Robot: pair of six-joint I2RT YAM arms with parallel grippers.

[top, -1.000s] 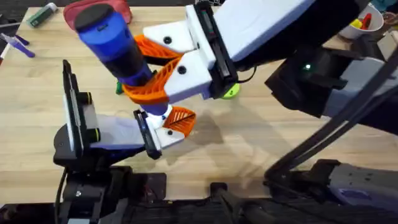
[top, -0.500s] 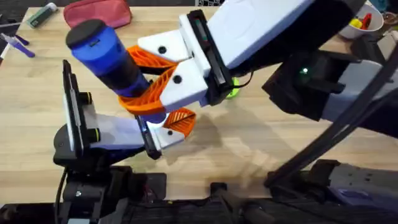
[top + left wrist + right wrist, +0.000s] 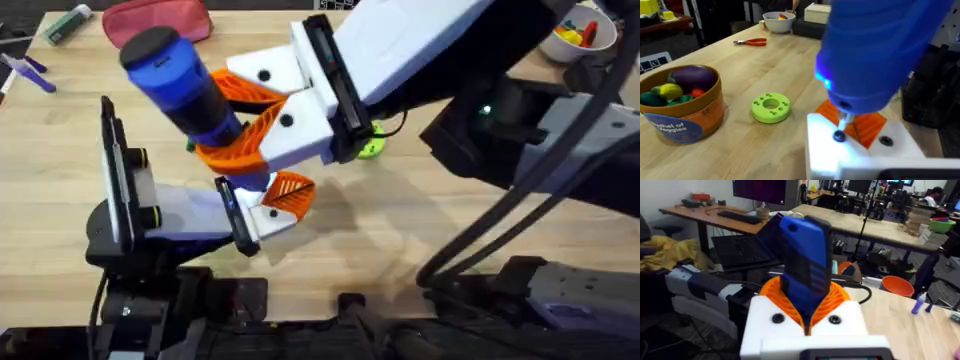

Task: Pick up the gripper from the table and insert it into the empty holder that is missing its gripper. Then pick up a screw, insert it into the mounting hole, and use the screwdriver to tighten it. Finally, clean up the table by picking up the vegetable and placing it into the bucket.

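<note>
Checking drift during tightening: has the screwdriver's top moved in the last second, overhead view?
Yes. The screwdriver cap swung left and away from the red pouch, then partly back; it now sits lower in the view than where it began.

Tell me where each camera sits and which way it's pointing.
Overhead: above the table, looking down on the right pincer clamping the screwdriver.
Left wrist: low over the table, facing the holder and the bucket.
Right wrist: behind its own orange pads, facing out into the room.
Shared: all three show the blue screwdriver.
</note>
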